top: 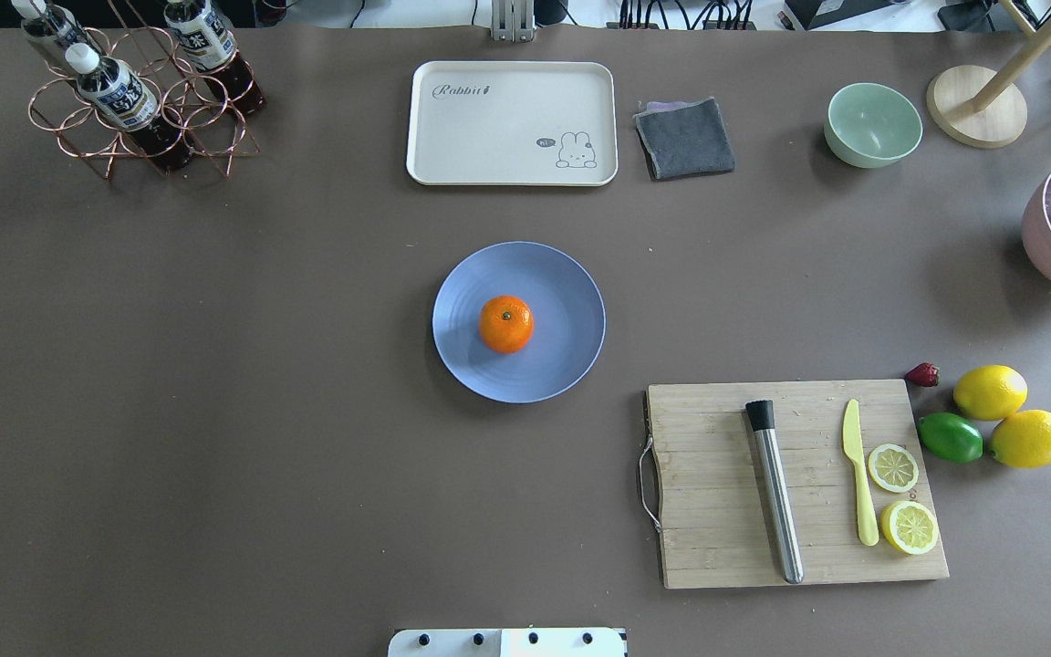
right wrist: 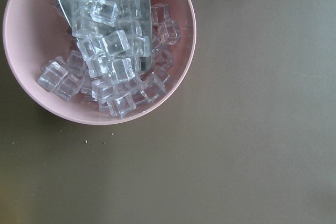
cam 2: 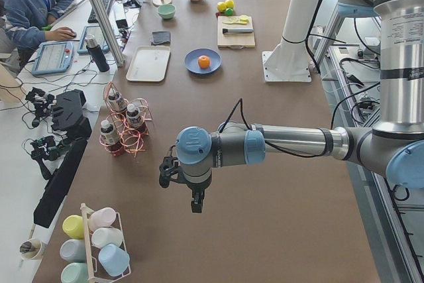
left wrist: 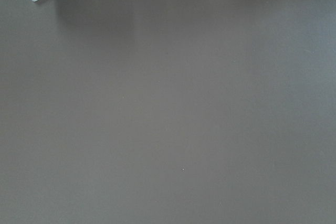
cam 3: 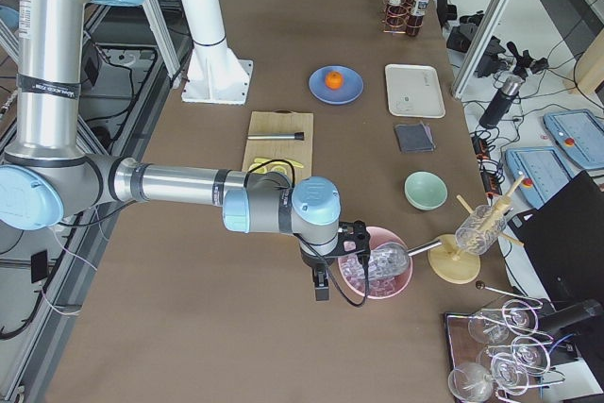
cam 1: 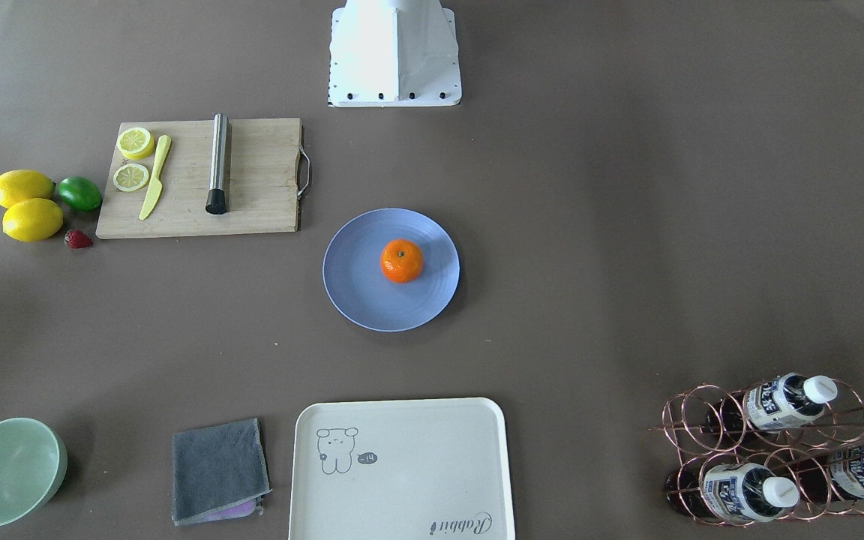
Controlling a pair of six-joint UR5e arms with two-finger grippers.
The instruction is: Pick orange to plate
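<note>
The orange [top: 505, 323] is parked on the plate [top: 567, 292]; whether the left gripper [cam 2: 197, 206] or right gripper [cam 3: 322, 289] is open can't be told.

The small round orange [top: 505, 324] sits on the round pale blue plate [top: 562, 292] at mid-table. Beyond the plate lies the cream rectangular tray [top: 489, 137]. Nearer, on the robot's right, lies the wooden cutting board [top: 708, 493], with 2 yellow lemons [top: 991, 392] beside it.

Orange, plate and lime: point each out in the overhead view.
orange [top: 505, 324], overhead view, centre of the fruit.
plate [top: 569, 297], overhead view, bare part beside the orange.
lime [top: 950, 437], overhead view, centre of its skin.
</note>
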